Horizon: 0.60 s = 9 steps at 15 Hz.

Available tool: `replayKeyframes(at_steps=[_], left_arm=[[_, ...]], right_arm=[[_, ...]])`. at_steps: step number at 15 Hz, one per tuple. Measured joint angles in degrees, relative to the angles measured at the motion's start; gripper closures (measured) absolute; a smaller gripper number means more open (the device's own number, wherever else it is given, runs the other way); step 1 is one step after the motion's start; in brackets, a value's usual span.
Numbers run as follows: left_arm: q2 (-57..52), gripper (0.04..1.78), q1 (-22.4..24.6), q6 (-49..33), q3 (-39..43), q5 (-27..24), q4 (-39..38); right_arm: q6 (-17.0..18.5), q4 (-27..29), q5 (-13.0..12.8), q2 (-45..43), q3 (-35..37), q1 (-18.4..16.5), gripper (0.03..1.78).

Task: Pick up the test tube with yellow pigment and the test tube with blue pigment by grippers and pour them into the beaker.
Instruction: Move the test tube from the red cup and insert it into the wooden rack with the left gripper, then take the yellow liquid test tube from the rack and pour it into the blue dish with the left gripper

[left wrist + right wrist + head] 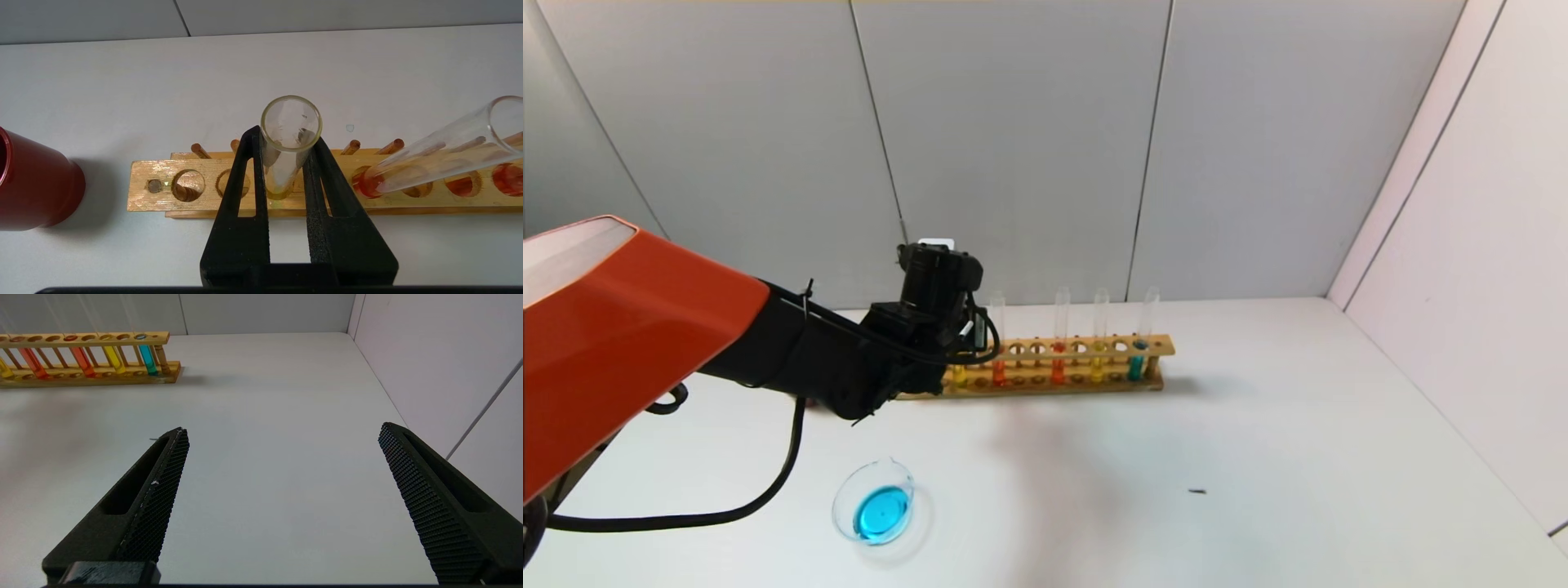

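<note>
My left gripper (286,134) is shut on the test tube with yellow pigment (286,171), which stands upright in a hole near the left end of the wooden rack (143,196). In the head view its yellow liquid (960,376) shows just below the gripper (952,347). A second yellow tube (1098,371) stands further right. No tube with bright blue liquid shows. The beaker (845,490) sits at the front left and holds bright blue liquid. My right gripper (284,428) is open and empty over bare table, out of the head view.
The rack (1160,347) stands across the back of the white table with two orange-red tubes (999,371) and a teal tube (1137,367). A dark red cup (36,183) stands beside the rack's left end. Walls close the back and right.
</note>
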Motion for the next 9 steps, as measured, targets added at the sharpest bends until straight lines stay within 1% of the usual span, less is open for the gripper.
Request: replayKeyframes(at_steps=[9], left_arm=[[0.5,1.52,0.05,-0.27,0.06,0.09,-0.15]], right_arm=[[-0.02,0.0,0.0,0.0,0.0,0.0,0.11]])
